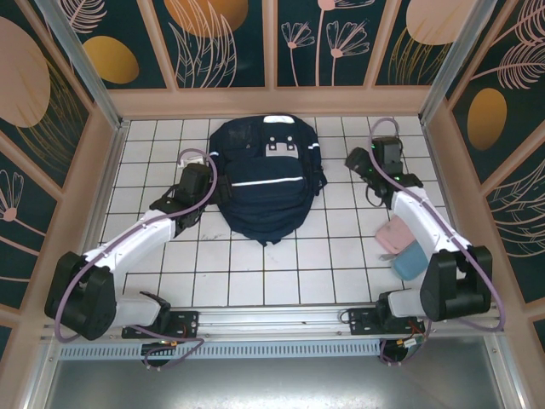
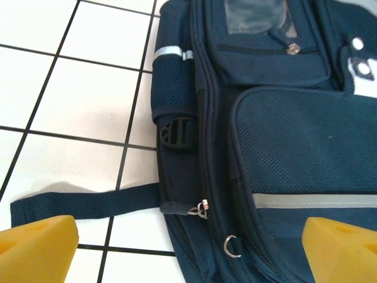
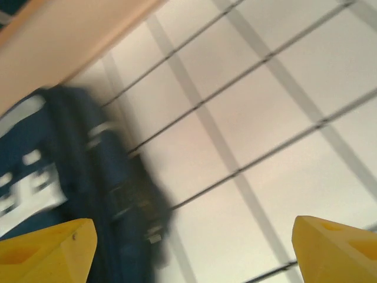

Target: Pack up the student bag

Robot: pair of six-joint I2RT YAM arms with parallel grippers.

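Spreading across the enclosure, the white tiled table with its dark grid lines carried the student bag, a rounded navy fabric backpack lying flat mid-table toward the far wall, with thin reflective stripes across its front and grey-white patches near its top. The left gripper hovered at the bag's left side, its yellow wedge-shaped foam pads spread wide and holding nothing. The right gripper hung over bare tile just right of the bag, jaws likewise wide apart and empty, in a blurred view. A rounded pink item and a pale blue item lay touching beside the right arm. A flat woven strap trailed from the bag onto the tile, below a ribbed black plastic buckle, with a small metal zipper ring nearby.
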